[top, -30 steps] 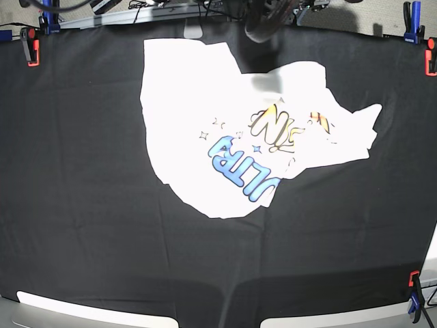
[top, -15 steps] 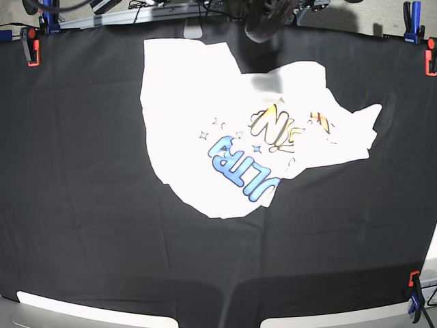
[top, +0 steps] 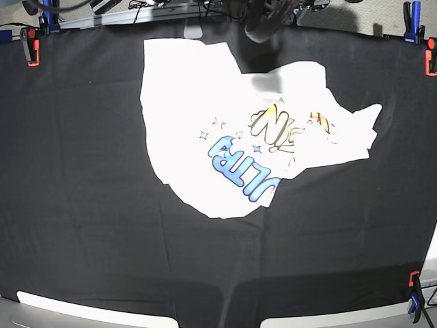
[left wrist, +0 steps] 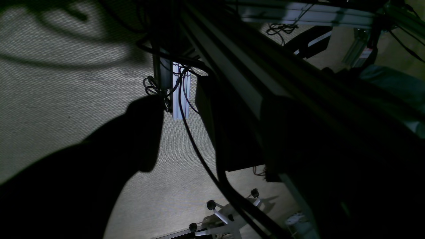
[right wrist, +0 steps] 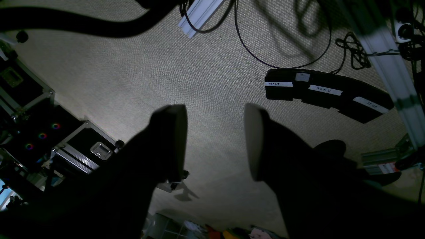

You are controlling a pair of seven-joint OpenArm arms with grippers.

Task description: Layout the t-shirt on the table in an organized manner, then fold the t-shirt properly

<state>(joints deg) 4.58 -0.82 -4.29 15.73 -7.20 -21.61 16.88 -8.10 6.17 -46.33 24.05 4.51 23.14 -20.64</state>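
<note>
The white t-shirt (top: 198,102) lies crumpled, print side up, on the far middle of the black table (top: 82,205). Its blue and yellow lettering (top: 252,157) is partly folded over, and one sleeve points right (top: 365,126). Neither gripper shows in the base view. In the left wrist view my left gripper (left wrist: 212,132) is a dark silhouette with the jaws apart, holding nothing, over carpet floor. In the right wrist view my right gripper (right wrist: 215,139) is open and empty, also over the floor. Both are away from the shirt.
Red clamps (top: 31,48) (top: 430,58) and blue clamps (top: 412,20) (top: 414,297) hold the cloth at its edges. A dark blurred part (top: 263,20) hangs over the far edge. Cables, an aluminium frame (right wrist: 385,56), a black labelled box (right wrist: 325,93) and cases (right wrist: 83,146) are on the floor.
</note>
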